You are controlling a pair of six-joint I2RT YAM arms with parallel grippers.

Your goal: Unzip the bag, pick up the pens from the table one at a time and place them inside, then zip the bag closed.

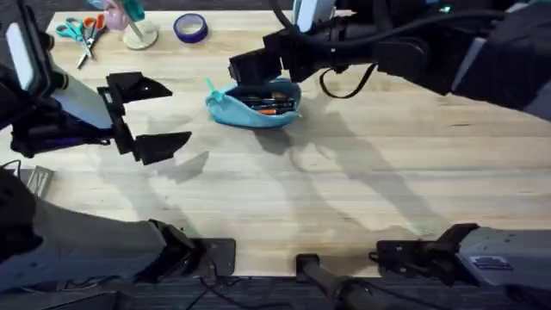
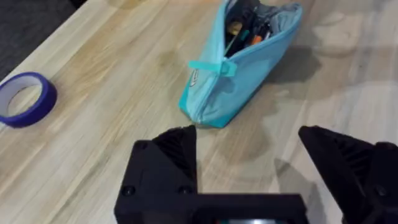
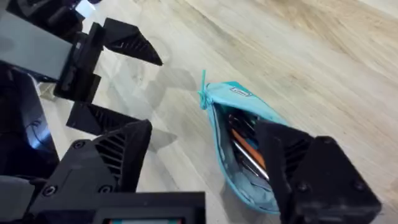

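Observation:
The turquoise bag (image 1: 250, 110) lies unzipped on the table (image 1: 362, 172), left of centre at the back. Several pens (image 1: 269, 103) lie inside it, dark ones and orange ones. The left wrist view shows the bag (image 2: 249, 74), its pens (image 2: 245, 31) and the zipper's turquoise pull tab (image 2: 214, 66). My left gripper (image 1: 179, 113) hovers open and empty to the left of the bag, apart from it. My right gripper (image 1: 258, 73) hangs over the bag's back edge, open, with nothing held. Its wrist view looks down into the bag (image 3: 249, 180) at the pens (image 3: 242, 140).
At the table's back left are teal-handled scissors (image 1: 79, 33), a round stand (image 1: 138, 33) and a blue tape roll (image 1: 190, 27). The tape roll (image 2: 25, 99) lies behind the bag's left end. Bare wood stretches across the middle and right.

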